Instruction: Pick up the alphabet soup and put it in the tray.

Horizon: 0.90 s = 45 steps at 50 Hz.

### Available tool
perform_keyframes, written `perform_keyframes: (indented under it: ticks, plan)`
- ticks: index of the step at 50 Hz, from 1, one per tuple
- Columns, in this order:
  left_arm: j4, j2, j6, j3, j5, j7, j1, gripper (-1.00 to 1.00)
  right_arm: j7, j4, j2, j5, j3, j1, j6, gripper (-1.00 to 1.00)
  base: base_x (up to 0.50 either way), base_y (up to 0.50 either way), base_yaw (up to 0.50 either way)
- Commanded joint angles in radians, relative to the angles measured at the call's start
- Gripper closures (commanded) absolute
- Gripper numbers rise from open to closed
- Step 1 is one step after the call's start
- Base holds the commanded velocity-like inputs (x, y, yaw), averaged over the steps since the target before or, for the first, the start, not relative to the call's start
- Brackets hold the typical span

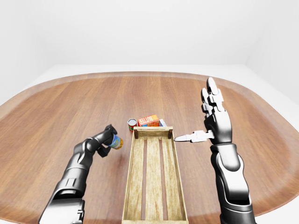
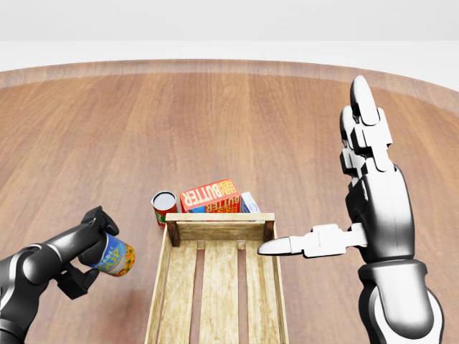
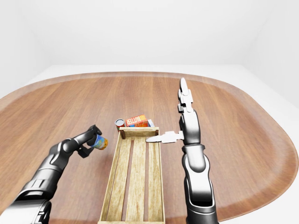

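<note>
Alphabet soup (image 2: 114,257) tilted, gripped in the closed fingers (image 2: 97,218) of the left hand (image 2: 84,251), held above the table (image 2: 237,122) just left of the tray (image 2: 217,287). Right hand (image 2: 373,208) raised over the tray's right rim, fingers spread open, thumb pointing left. Beyond the tray: 1 red can (image 2: 163,207), a butter box (image 2: 209,196). Rounded wooden table under plain white walls (image 1: 140,32).
</note>
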Motion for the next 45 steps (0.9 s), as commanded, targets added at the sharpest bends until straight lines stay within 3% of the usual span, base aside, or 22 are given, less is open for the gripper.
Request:
perform_keyframes:
  ticks: [1, 4, 8, 15, 24, 25, 27, 29, 34, 45]
  plan:
    - [-0.375, 0.013, 0.032, 0.08, 0.103, -0.155, 0.053, 1.0, 0.006, -0.008, -0.005, 0.004, -0.009, -0.001, 0.0, -1.0, 0.0, 0.0, 0.0]
    - [-0.508, 0.012, 0.046, 0.092, 0.105, -0.21, 0.066, 1.0, 0.004, -0.025, -0.002, 0.021, -0.014, -0.001, 0.0, -1.0, 0.0, 0.0, 0.0]
    - [-0.668, 0.014, 0.076, 0.121, 0.109, -0.21, 0.071, 1.0, 0.004, -0.011, -0.006, 0.03, -0.018, -0.002, 0.0, -1.0, 0.0, 0.0, 0.0]
    - [-0.767, 0.011, 0.075, 0.13, 0.106, -0.21, 0.054, 1.0, 0.008, -0.051, -0.011, 0.027, -0.024, 0.001, 0.0, -1.0, 0.0, 0.0, 0.0]
    - [-0.82, -0.013, 0.02, 0.113, 0.092, -0.21, 0.041, 1.0, 0.01, -0.06, -0.012, 0.035, -0.033, 0.0, 0.0, -1.0, 0.0, 0.0, 0.0]
    - [-0.816, -0.012, 0.036, 0.11, 0.107, -0.21, 0.011, 1.0, 0.013, -0.062, -0.017, 0.034, -0.036, 0.0, 0.0, -1.0, 0.0, 0.0, 0.0]
    - [-0.822, -0.006, 0.015, 0.103, 0.112, -0.21, 0.001, 1.0, 0.016, -0.064, -0.02, 0.033, -0.038, -0.003, 0.0, -1.0, 0.0, 0.0, 0.0]
    - [-0.851, -0.013, 0.01, 0.091, 0.122, -0.21, -0.013, 1.0, 0.02, -0.074, -0.024, 0.029, -0.041, -0.012, 0.0, -1.0, 0.0, 0.0, 0.0]
    - [-0.868, -0.057, -0.021, 0.063, 0.133, -0.21, 0.009, 1.0, 0.019, -0.103, -0.025, 0.027, -0.048, -0.018, 0.0, -1.0, 0.0, 0.0, 0.0]
    - [-0.816, -0.186, -0.021, -0.044, 0.189, -0.21, 0.018, 1.0, 0.001, -0.104, -0.019, -0.006, -0.016, 0.01, 0.0, -1.0, 0.0, 0.0, 0.0]
